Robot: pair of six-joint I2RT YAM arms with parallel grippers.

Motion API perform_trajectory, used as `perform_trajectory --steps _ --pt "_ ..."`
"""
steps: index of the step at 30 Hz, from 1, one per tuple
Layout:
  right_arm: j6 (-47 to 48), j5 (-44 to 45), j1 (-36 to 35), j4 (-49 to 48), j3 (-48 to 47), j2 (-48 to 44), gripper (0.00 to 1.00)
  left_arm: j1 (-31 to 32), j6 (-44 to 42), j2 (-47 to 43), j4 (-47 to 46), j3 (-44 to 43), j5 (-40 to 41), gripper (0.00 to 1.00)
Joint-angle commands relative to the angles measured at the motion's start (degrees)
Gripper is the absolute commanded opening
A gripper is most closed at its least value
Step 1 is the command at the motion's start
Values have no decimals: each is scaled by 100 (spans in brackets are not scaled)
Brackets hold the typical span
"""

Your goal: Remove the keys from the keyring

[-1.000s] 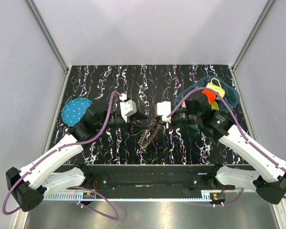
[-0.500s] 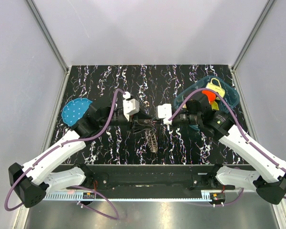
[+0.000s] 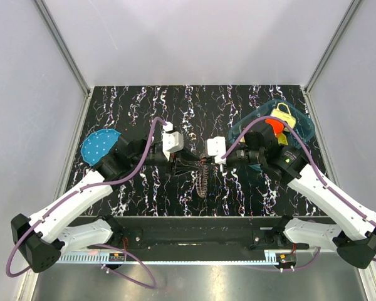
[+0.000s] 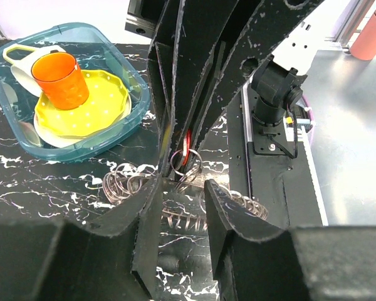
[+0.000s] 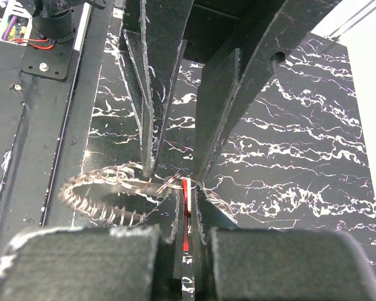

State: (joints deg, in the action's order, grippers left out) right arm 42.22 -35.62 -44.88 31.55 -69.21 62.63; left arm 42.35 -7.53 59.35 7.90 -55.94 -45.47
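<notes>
The keys (image 3: 201, 180) hang as a grey-brown bunch of metal loops between my two grippers, just above the black marbled table. In the right wrist view they fan out to the left (image 5: 100, 194). My right gripper (image 5: 186, 197) is shut on the small red piece (image 5: 186, 213), which hangs on the thin keyring (image 5: 175, 184). My left gripper (image 4: 183, 188) is open. Its two fingertips (image 5: 149, 169) stand either side of the keyring (image 4: 182, 164), facing the right gripper (image 3: 205, 162). The left gripper (image 3: 185, 160) sits close to the right one in the top view.
A teal tub (image 3: 301, 128) at the back right holds an orange cup (image 4: 61, 78), a yellow plate (image 4: 94, 113) and a white mug (image 4: 25, 66). A blue round disc (image 3: 100, 144) lies at the left edge. The arm bases run along the near rail (image 3: 194, 235).
The key bunch has swung from a leftward slant to a narrow hanging bunch under the grippers. My left gripper has moved a little right, closer to the right gripper.
</notes>
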Motion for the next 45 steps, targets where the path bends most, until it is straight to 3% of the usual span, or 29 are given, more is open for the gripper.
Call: perform_trajectory --steps 1,36,45 --pt "15 64 6 -369 -145 -49 0 28 111 -231 -289 74 -269 34" --pt "23 99 15 -518 4 -181 0 28 498 208 -342 -162 -629 20" --pt "50 90 15 -545 13 -199 0 28 419 296 -140 -259 -674 34"
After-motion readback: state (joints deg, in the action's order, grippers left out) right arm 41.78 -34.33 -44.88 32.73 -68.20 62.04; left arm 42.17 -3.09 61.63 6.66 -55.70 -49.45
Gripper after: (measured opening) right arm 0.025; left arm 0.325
